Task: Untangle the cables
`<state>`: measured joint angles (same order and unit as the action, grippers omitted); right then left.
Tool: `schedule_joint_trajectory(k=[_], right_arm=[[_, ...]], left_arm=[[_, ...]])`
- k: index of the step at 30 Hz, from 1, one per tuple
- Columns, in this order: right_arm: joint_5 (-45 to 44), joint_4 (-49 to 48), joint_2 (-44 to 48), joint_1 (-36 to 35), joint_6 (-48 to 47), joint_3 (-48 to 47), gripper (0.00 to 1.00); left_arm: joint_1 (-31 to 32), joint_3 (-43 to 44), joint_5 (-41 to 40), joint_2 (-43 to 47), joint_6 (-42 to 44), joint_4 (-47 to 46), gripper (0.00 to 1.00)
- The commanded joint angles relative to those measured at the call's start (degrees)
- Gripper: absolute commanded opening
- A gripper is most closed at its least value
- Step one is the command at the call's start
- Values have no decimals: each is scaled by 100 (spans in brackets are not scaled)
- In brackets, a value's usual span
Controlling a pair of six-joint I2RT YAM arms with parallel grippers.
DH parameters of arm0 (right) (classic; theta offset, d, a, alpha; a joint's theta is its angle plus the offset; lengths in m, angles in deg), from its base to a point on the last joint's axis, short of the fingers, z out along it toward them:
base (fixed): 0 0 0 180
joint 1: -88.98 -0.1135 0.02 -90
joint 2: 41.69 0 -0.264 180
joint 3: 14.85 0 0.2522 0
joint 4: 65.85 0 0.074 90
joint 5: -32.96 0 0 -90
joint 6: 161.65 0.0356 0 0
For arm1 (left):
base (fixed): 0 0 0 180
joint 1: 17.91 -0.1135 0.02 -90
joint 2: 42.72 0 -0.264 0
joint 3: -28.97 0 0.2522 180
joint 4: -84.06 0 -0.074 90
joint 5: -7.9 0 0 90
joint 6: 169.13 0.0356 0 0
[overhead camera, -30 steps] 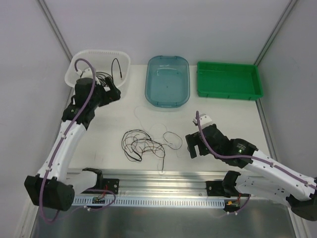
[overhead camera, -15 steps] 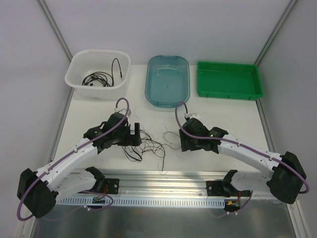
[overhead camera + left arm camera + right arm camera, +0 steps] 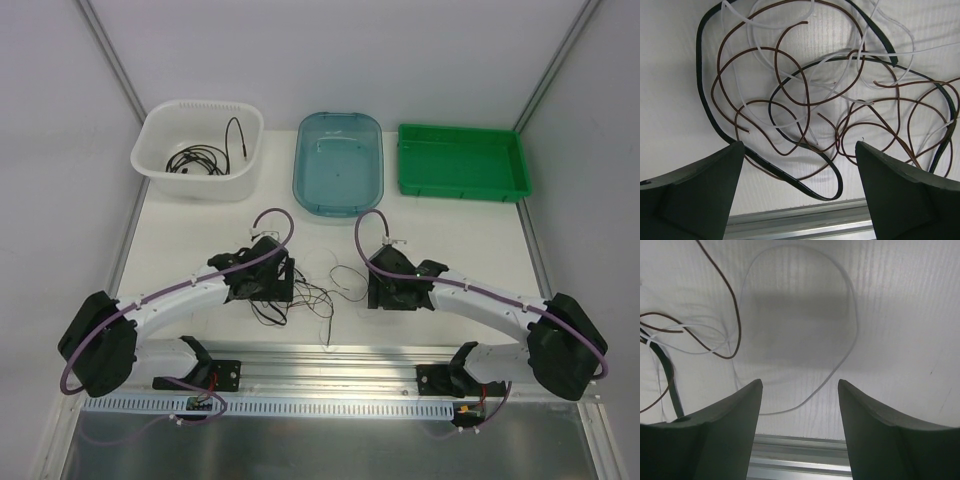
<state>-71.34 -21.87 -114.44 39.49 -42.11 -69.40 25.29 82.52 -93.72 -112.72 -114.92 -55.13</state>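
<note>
Both arms are hovering low over the cables tangled on the table near its front edge, with the left gripper gaping wide and empty above the knot and the right gripper standing partly open, gripping nothing, over a white loop, probably lining up to pull strands apart.

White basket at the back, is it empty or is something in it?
Not empty. In the top view, the white basket has a black cable coiled on its floor, with one part arching up near the far wall.
</note>
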Motion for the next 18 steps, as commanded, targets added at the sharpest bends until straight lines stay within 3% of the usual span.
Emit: schedule_joint_trajectory(k=[1, 6, 11, 14, 15, 17, 18], right_arm=[[-256, 63, -11, 80, 429, 81, 65], [-266, 99, -63, 194, 509, 133, 62], [-116, -121, -195, 282, 439, 177, 53], [-195, 45, -222, 291, 403, 46, 37], [-309, 150, -178, 291, 369, -7, 19], [-546, 674, 137, 283, 220, -269, 2], [-878, 922, 312, 283, 141, -401, 1]], left_arm=[[83, -112, -244, -250, -200, -182, 92], [75, -252, -429, -453, -165, -305, 81], [75, -226, -473, -708, -165, -349, 59], [22, -182, -429, -936, -148, -341, 52], [4, -173, -351, -1033, -147, -349, 44], [-92, -156, -280, -1103, -130, -349, 37], [-119, -173, -245, -1130, -121, -349, 31]])
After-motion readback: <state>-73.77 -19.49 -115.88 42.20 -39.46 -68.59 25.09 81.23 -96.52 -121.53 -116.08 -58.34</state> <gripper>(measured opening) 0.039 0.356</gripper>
